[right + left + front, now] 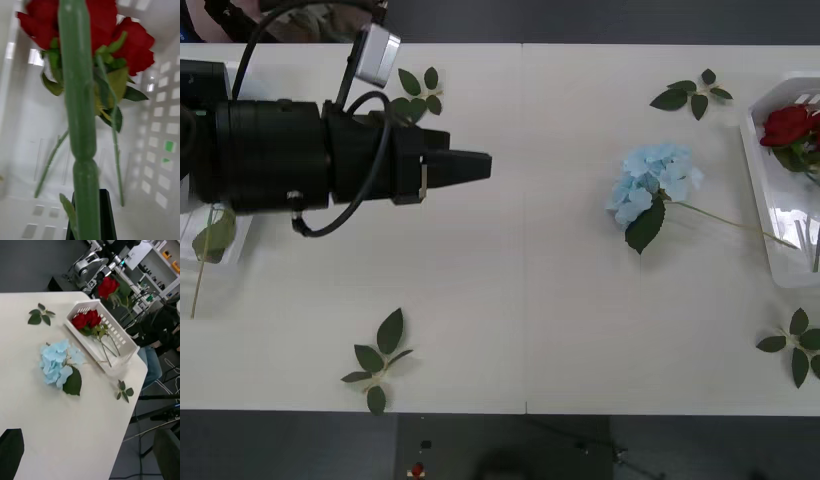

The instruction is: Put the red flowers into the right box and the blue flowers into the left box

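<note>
My right fingers point(88, 213) were clamped on a rose stem point(77, 112), its bloom point(107, 286) held above the right box point(123, 343), where red roses point(86, 320) already lay. Best to lower well inside the walls before letting go. Left gripper point(470, 167) hovered over the table point(520, 300), fingers apart. The blue flower point(655, 180) lay near the right box, awaiting the left box point(235, 250).

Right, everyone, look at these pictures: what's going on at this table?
The right gripper holds a red rose by its stem, jaws shut on it, above the right box, where other roses already lie. The left gripper hovers over the left half of the table, carrying nothing. One blue flower lies on the table near the right box, not yet moved to the left box.
</note>
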You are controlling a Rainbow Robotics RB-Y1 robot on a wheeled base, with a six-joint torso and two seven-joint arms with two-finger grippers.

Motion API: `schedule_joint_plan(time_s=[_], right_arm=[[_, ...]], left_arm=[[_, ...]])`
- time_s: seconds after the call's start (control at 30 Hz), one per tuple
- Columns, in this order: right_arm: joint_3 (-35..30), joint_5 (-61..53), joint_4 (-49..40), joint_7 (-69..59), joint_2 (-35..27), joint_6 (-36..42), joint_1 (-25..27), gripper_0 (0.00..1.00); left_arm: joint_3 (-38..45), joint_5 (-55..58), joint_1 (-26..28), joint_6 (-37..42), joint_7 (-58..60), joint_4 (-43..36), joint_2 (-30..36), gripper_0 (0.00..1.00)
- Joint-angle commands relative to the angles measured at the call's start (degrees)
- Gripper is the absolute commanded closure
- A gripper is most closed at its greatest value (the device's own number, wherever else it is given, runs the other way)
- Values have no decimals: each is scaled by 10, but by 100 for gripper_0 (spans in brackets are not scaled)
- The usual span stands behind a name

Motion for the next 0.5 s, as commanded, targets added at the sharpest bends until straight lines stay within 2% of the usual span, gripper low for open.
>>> schedule_joint_plan(time_s=[0.03,0.23,0.27,0.33,0.43,0.5], right_arm=[[-6,63,32,-76,20,-22,-7,100],[-6,121,60,-114,58,-64,-7,100],[-6,128,62,-114,62,-72,-7,96],[-6,137,68,-112,67,-84,-7,65],[-6,137,71,-108,67,-86,-7,43],[-6,137,64,-103,67,-86,-7,33]], left_arm=[[6,-32,22,34,-16,-18,17,0],[9,-104,23,58,-22,-6,17,0],[9,-117,23,61,-24,-5,17,0],[9,-148,23,63,-28,1,13,0],[23,-183,28,76,-33,4,1,0],[78,-210,42,145,-38,6,-25,0]])
